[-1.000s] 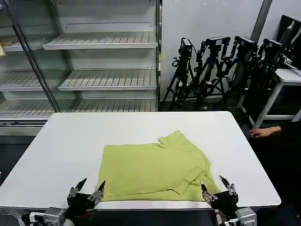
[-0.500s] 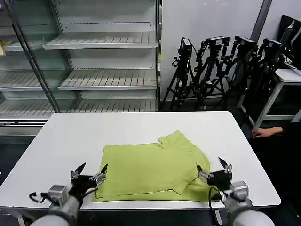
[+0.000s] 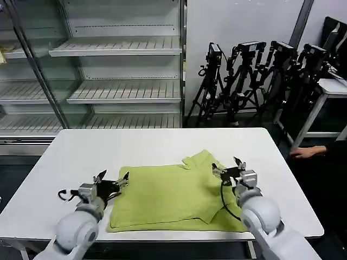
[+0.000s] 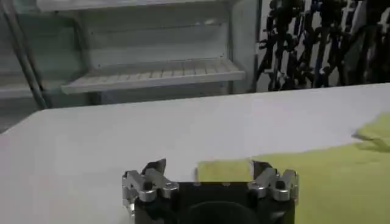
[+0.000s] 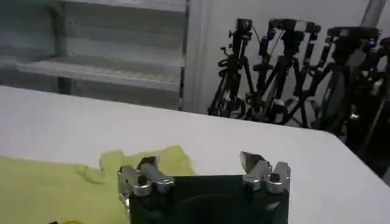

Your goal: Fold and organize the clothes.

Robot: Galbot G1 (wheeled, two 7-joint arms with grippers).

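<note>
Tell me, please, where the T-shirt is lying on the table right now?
In the head view the T-shirt lies flat on the white table, toward its near edge, between the left gripper and the right gripper.

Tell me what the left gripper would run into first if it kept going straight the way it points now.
Likely the bare table beyond the T-shirt. The left gripper is open at the shirt's far left corner, fingers aimed forward and slightly inward, so both fingers would probably pass over that cloth edge. Its height above the table is unclear.
</note>
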